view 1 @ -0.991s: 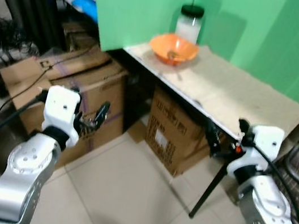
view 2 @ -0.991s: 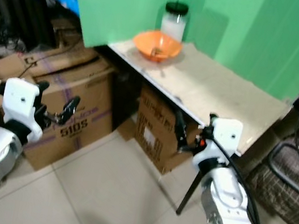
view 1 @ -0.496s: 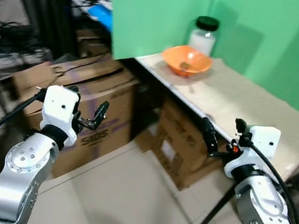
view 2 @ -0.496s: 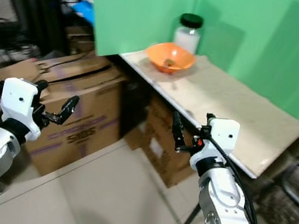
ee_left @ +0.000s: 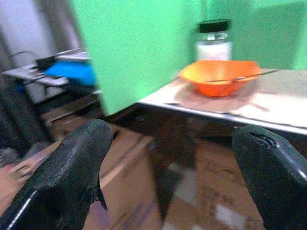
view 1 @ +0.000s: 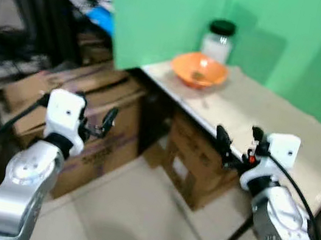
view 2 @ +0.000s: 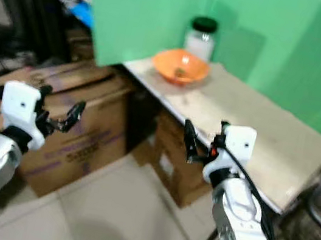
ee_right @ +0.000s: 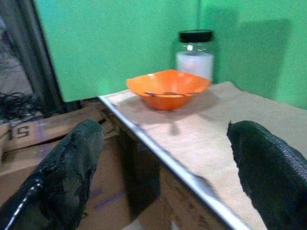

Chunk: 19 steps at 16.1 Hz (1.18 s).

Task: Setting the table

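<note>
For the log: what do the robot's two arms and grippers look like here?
Both arms are rounded silver shells with small round holes, each ending in a white boxy wrist block. Left gripper and right gripper each have two long black fingers. Black cables trail along both arms; a red spot marks the right wrist.

Two silver metallic arms w/ rounded joint housings and small screw holes. Each wrist carries a white boxy module. Left gripper (view 1: 99, 127) and right gripper (view 1: 234, 149): long black fingers. Black cables run along both forearms.

orange bowl (view 1: 199, 71), jar (view 1: 218, 40), table (view 1: 283, 122)
</note>
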### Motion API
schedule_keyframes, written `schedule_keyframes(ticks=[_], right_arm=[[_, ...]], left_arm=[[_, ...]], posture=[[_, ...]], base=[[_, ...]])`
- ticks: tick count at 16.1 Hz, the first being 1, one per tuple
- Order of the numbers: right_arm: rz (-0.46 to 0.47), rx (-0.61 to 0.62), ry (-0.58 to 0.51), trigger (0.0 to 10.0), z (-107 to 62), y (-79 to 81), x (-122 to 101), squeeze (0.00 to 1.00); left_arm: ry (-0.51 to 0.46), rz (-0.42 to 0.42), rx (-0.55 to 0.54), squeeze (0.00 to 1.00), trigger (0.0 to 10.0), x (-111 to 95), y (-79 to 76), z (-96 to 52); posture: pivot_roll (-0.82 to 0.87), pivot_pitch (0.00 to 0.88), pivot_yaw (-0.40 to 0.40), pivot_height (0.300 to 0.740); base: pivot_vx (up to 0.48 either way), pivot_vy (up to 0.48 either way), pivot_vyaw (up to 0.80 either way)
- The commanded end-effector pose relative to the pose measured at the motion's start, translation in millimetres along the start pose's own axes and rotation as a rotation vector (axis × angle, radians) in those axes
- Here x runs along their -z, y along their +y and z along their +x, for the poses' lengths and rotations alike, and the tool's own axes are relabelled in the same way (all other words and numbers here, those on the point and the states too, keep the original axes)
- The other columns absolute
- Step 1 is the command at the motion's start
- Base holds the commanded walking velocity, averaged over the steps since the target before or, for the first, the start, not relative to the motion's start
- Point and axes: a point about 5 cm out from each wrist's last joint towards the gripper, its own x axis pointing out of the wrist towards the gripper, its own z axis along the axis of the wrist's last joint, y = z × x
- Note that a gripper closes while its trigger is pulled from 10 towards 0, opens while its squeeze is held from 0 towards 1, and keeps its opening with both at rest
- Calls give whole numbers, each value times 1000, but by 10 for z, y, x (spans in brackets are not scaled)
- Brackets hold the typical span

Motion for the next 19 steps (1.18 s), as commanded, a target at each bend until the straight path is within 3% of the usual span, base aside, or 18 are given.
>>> schedule_keyframes(ticks=[1,19], right_arm=[[5,19,1,10000,-2,-44,-5,1000],[-2,5,-4,10000,-5,-45,-45,1000]], left_arm=[[-6,8,16,0,10000,-31,-21,4],[-4,-3,55,0,10000,-11,-134,29]], posture=[[142,0,35,740],[111,0,29,740]], base=[[334,0,0],[331,0,0]])
